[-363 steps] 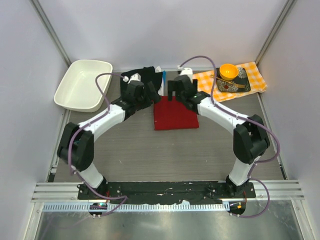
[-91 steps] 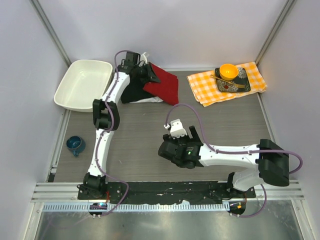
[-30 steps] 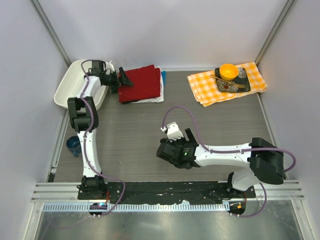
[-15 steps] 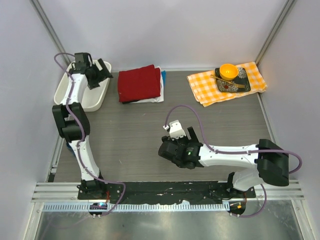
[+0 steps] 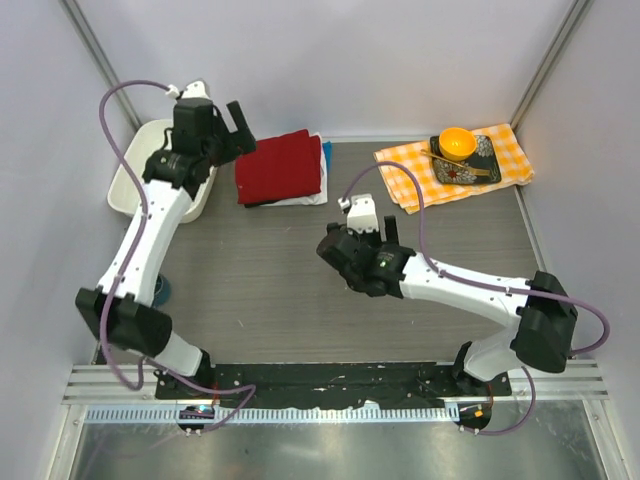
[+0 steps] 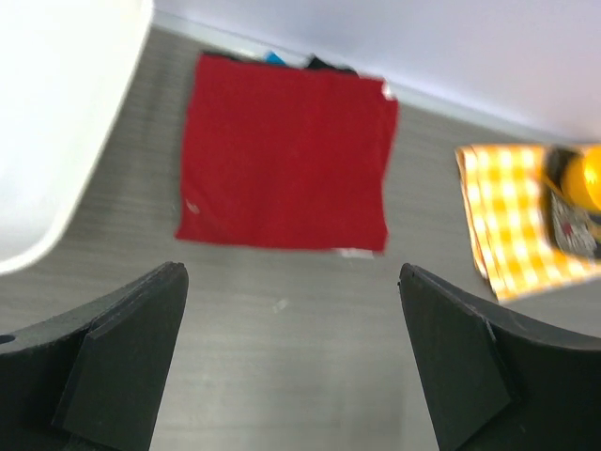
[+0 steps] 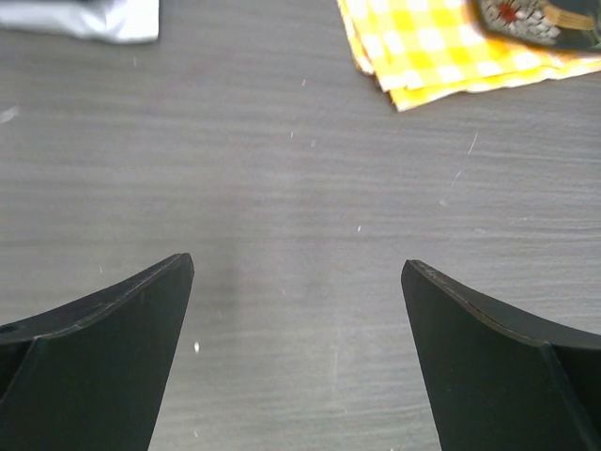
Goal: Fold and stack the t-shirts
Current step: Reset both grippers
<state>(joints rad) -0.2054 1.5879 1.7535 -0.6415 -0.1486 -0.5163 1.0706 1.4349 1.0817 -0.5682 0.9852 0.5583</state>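
Lying folded atop stack (image 5: 300, 200) beside white tub (image 5: 122, 188), red t-shirt (image 5: 281, 167) soft, light, floppy; pinch at folded edge. Left claw (image 6: 289, 291), right claw (image 7: 296, 277) wide open, empty.

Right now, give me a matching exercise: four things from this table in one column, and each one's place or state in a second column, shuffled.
1. red t-shirt
2. orange bowl
3. white tub
4. right gripper

A. on the dark plate
B. open over bare table
C. on top of the folded stack
D. far left corner

Pairs: 1-C, 2-A, 3-D, 4-B
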